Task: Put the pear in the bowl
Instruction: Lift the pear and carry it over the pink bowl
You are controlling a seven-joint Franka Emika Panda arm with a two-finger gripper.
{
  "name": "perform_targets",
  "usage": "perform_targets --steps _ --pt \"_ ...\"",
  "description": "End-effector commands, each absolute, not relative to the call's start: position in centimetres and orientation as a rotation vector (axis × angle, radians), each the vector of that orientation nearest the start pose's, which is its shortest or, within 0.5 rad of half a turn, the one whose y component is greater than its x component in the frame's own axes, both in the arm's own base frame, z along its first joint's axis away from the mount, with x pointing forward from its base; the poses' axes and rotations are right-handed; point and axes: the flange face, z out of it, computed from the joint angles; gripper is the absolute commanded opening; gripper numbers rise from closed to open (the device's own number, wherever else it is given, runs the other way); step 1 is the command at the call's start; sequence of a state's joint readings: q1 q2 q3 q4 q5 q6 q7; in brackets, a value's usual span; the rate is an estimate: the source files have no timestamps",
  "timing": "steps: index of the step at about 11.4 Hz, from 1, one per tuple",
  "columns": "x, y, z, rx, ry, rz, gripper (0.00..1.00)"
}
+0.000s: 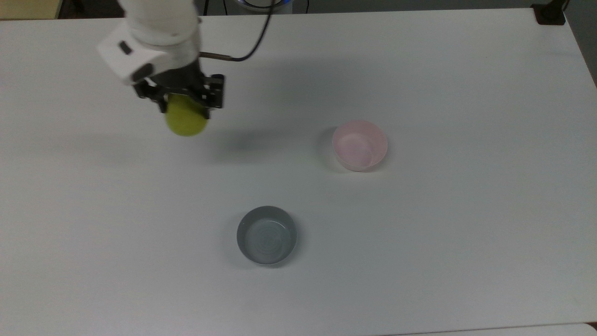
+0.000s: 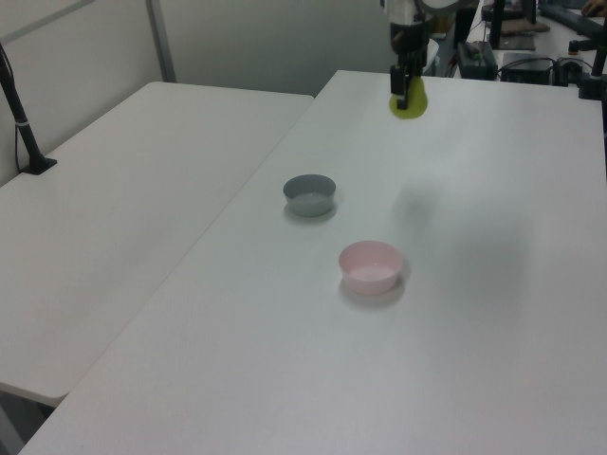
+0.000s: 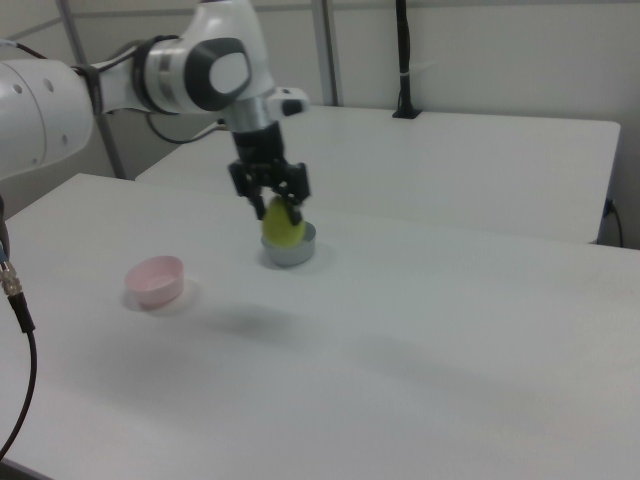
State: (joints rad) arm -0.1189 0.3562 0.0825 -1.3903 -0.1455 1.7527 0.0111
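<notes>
My gripper [image 1: 184,103] [image 2: 406,83] [image 3: 274,200] is shut on the yellow-green pear [image 1: 186,121] [image 2: 409,100] [image 3: 282,228] and holds it well above the white table; its shadow falls on the surface below. The pale pink bowl [image 1: 359,144] [image 2: 371,265] [image 3: 155,280] stands empty far off toward the top view's right of the pear. The pear's stem is hidden between the fingers.
A grey bowl [image 1: 267,235] [image 2: 310,194] [image 3: 290,251] stands empty nearer the top view's bottom, between pear and pink bowl in left-right terms. The white table [image 1: 466,233] stretches wide around both bowls. A second white table [image 2: 123,190] adjoins on the left view's left.
</notes>
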Motion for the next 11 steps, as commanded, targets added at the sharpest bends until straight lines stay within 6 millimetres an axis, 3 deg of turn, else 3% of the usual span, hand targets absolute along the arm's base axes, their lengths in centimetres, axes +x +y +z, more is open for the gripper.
perform_targets --steps 1,4,6,8,11 --pt "66.1 5.3 51.5 -3.224 -0.060 -0.007 0.35" --pt "64.5 16.2 50.4 -3.218 -0.166 -0.003 0.36" --pt "63.2 21.9 49.0 -3.218 -0.237 0.018 0.36" --pt "62.3 25.0 47.7 -3.225 -0.250 0.036 0.36" --pt "62.2 26.5 45.9 -3.222 -0.285 0.060 0.36"
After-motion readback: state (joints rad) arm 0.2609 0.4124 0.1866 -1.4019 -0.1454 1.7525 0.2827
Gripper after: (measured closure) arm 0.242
